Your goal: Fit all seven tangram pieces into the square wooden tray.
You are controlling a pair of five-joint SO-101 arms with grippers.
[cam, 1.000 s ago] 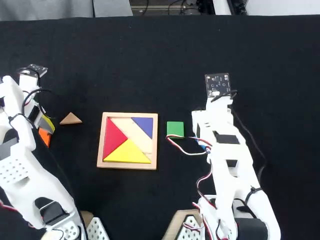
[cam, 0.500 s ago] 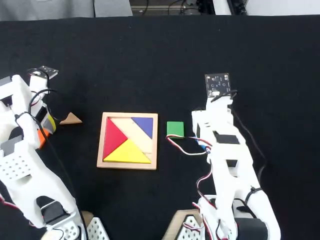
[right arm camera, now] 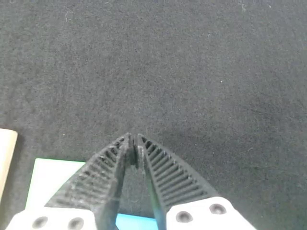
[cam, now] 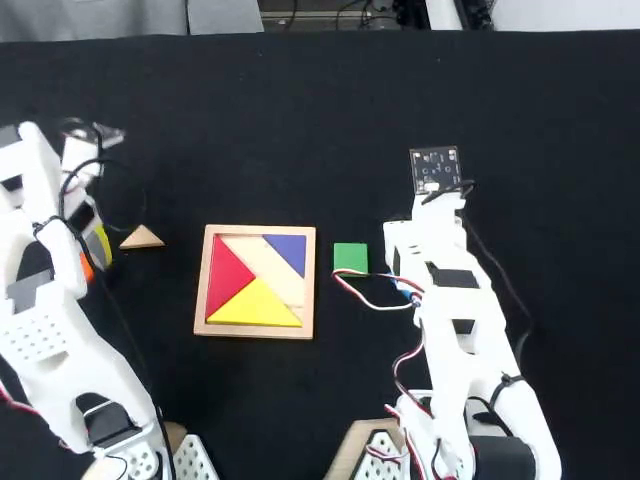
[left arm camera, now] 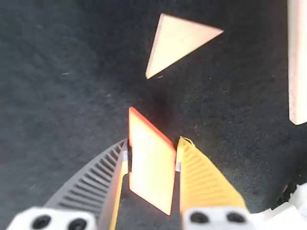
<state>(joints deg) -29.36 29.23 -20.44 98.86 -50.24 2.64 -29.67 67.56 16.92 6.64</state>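
The square wooden tray lies mid-table with red, yellow and blue pieces fitted inside. A green square piece sits just right of it. A tan triangle lies left of the tray, also seen as the tan triangle. My left gripper is shut on an orange piece, held flat a little short of the triangle, with the tray's edge off to one side. My right gripper is shut with nothing in it, beside the green square.
Black cloth covers the whole table. The left arm stands along the left edge and the right arm right of the green square. Red and white cables trail from the right arm near the tray's right side.
The left gripper has closed on the orange piece. The right arm, the tray and the loose pieces have stayed put.
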